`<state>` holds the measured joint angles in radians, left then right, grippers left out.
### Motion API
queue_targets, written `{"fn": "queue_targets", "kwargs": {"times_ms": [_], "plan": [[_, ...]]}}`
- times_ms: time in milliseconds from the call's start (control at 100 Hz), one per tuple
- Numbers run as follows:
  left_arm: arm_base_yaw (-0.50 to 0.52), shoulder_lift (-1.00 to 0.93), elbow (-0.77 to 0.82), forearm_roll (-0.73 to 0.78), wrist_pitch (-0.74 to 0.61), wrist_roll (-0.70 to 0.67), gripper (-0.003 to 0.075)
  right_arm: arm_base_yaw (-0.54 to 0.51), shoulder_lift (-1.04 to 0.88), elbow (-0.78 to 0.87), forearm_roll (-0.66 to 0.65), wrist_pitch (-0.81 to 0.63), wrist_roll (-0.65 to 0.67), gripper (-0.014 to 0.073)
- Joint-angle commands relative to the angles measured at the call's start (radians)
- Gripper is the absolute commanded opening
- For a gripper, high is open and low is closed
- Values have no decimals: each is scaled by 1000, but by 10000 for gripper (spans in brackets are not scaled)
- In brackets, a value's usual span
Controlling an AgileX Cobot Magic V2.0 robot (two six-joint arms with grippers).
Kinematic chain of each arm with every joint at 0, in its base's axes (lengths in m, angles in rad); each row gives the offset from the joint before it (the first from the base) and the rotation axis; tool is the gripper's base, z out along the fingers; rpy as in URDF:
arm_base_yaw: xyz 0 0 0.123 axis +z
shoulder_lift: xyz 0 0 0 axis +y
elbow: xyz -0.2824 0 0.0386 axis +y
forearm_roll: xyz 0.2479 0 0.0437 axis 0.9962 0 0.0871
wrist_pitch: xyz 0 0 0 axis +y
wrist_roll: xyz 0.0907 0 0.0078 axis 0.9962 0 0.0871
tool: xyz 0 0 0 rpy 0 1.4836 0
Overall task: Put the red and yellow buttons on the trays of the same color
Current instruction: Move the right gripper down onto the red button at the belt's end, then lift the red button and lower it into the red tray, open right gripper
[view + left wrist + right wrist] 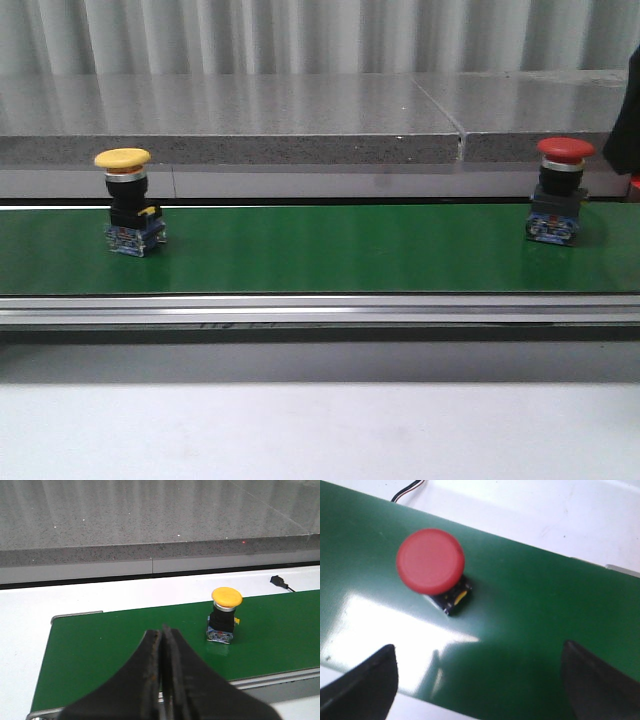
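Front: yellow button [125, 201] upright at left on glossy green belt [320, 250]; red button [561, 192] upright at right.
Left wrist: left gripper [162, 645] hovers before the yellow mushroom cap, black fingers pressed together, empty.
Right wrist: right gripper [479, 672] above the red round cap, jaws spread wide.

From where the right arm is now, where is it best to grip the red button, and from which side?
Grip the red button on its black body under the cap, coming down from above. It stands upright on the green belt, and the round cap is wider than the body, so it would probably slip less there. The right gripper is already open above it.
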<state>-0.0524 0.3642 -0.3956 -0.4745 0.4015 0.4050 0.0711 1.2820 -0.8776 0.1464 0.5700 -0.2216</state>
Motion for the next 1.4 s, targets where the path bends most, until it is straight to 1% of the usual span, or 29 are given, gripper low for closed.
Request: {"fn": "queue_targets", "kwargs": {"times_ms": [0, 380, 430, 450, 500, 520, 530, 540, 550, 570, 610, 650, 810, 930, 1020, 1180, 1290, 1390], "plan": [[-11, 4, -28, -25, -72, -1, -20, 1, 42, -69, 6, -55, -14, 647], [-11, 4, -28, -25, -72, -1, -20, 1, 222, -180, 6, -62, -14, 636], [-11, 4, -28, -25, -72, -1, -20, 1, 231, -186, 6, -64, -14, 593], [-11, 4, -28, -25, -72, -1, -20, 1, 234, -189, 6, -62, -14, 563], [-11, 4, -28, -25, -72, -1, -20, 1, 235, -190, 6, -62, -14, 469], [-11, 4, -28, -25, -72, -1, -20, -1, 235, -190, 6, -59, -14, 407], [-11, 4, -28, -25, -72, -1, -20, -1, 235, -190, 6, -55, -14, 392], [-11, 4, -28, -25, -72, -1, -20, -3, 235, -190, 6, -52, -14, 346], [-11, 4, -28, -25, -72, -1, -20, -2, 235, -190, 6, -52, -14, 346], [-11, 4, -28, -25, -72, -1, -20, -4, 234, -192, 6, -46, -14, 318], [-11, 4, -28, -25, -72, -1, -20, -6, 234, -195, 6, -25, -14, 241], [-11, 4, -28, -25, -72, -1, -20, -6, 234, -204, 4, 0, -14, 216], [-11, 4, -28, -25, -72, -1, -20, -32, 234, -280, -12, 101, -14, 217], [-11, 4, -28, -25, -72, -1, -20, -98, 234, -382, -15, 199, -14, 217], [-11, 4, -28, -25, -72, -1, -20, -173, 234, -473, -16, 246, -14, 217], [-11, 4, -28, -25, -72, -1, -20, -326, 239, -600, -16, 240, -14, 217], [-11, 4, -28, -25, -72, -1, -20, -423, 283, -669, -16, 230, -14, 217], [-11, 4, -28, -25, -72, -1, -20, -479, 344, -728, -15, 226, -14, 217]]}}
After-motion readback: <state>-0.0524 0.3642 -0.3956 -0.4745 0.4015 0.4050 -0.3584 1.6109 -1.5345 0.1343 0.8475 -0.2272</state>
